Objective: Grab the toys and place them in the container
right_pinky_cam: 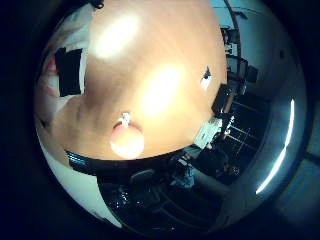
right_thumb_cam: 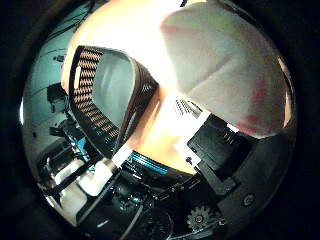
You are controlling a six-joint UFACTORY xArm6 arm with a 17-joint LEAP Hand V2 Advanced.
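Desk [right_pinky_cam: 165, 55]: wooden, lit by bright glare patches. Black mesh container [right_thumb_cam: 107, 100] resting on it, seen from the thumb side, grey inside, nothing visible within it. Lying well apart from the container, out on open desk: a round pinkish ball [right_pinky_cam: 127, 140] with a small pale piece touching its edge. Small black-and-white item [right_pinky_cam: 206, 79] near the far desk edge, too small to identify. Beyond the desk edge: dark furniture and a pale box [right_pinky_cam: 207, 132] on the room floor.

Nothing between ball and palm in the little-finger view. In the thumb view, sight toward the desk largely blocked by a large pale plush toy [right_thumb_cam: 230, 75] with faint red marks, filling much of the view and so close to the palm. Same toy visible as a pale mass at the edge of the other view.

Hand [right_thumb_cam: 215, 145]: black and white parts and a gear beside the toy. Fingers [right_pinky_cam: 68, 71]: one dark segment lying against the toy's pale surface. Whether curled round it or straight: cannot tell. Toy just beside the container, not inside.
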